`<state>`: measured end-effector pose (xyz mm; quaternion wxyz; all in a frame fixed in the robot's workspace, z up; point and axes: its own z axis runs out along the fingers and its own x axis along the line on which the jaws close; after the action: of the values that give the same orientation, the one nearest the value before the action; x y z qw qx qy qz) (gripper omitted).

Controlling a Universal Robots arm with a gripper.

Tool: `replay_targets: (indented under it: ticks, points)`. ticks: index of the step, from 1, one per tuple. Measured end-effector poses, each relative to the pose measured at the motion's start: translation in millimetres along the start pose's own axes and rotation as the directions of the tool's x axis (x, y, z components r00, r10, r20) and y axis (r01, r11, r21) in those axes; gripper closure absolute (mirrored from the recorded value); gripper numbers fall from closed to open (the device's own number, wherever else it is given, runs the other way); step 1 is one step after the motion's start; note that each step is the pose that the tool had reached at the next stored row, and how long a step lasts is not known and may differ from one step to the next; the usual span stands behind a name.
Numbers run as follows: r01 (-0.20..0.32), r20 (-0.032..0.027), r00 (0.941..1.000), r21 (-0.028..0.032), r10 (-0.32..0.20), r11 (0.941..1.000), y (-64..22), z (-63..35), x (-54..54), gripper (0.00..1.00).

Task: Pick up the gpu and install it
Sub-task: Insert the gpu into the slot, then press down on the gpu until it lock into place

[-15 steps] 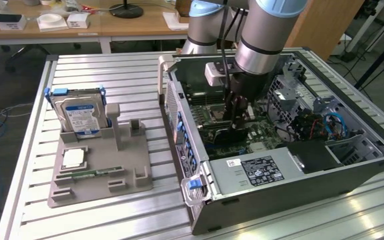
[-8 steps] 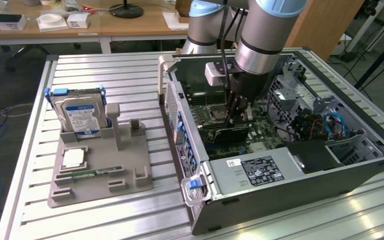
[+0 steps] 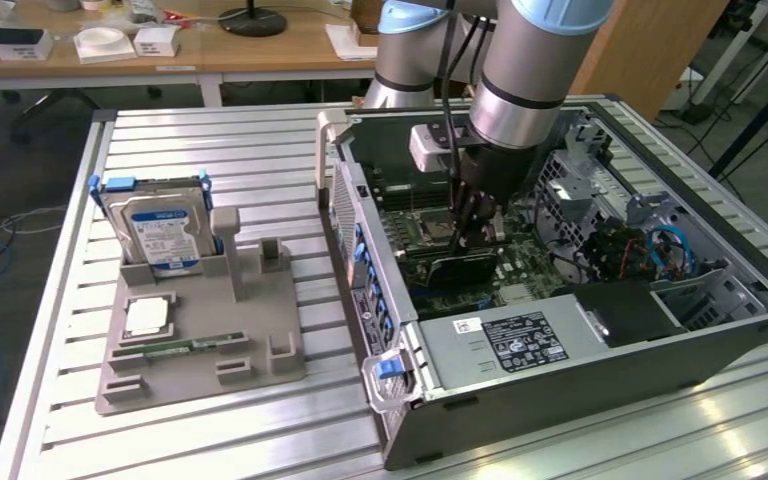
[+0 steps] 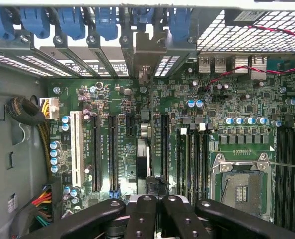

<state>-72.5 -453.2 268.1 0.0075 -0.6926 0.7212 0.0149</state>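
Nearest you in the exterior view is the open computer case, lying on its side on the slatted worktop, its grey power supply facing the lens.

Start at the exterior view's left: a grey parts holder sits on the worktop, with the silver hard drive standing upright at its back and a narrow green memory stick lying flat near its front. Neither is your part.

Move right, across the case wall with its blue clips. The arm drops straight down into the case, and the gripper hangs over the motherboard with the gpu directly under it. You can see the fingers drawn together, closed on the card's upper edge. The card stands on edge, dark and thin, just above or on the board; whether it has seated you cannot tell from here.

In the wrist view, the card's top edge runs away from the fingers toward the rear slot brackets, in line with the long black expansion slots. That alignment is the relation to watch: long axis parallel to the slots, bracket end toward the rear openings, card straight below the fingers.

Further to the exterior view's right are drive cages and blue cables, well apart from the card.
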Motion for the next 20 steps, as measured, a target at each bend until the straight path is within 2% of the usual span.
replay_targets:
  ticks: [12, 15, 17, 20]
  points:
    - [0.000, -0.0001, 1.0000, 0.0001, 0.000, 1.0000, 0.2, 0.0, 0.0, 0.89]
    - [0.000, 0.0005, 1.0000, 0.0171, 0.000, 0.9999, 6.7, 1.1, 0.4, 0.89]
    - [0.001, 0.0004, 1.0000, 0.0185, -0.001, 0.9998, 6.7, 3.8, 0.5, 0.89]
    - [0.001, -0.0027, 1.0000, 0.0210, -0.001, 0.9998, 6.9, 7.9, 1.0, 0.89]
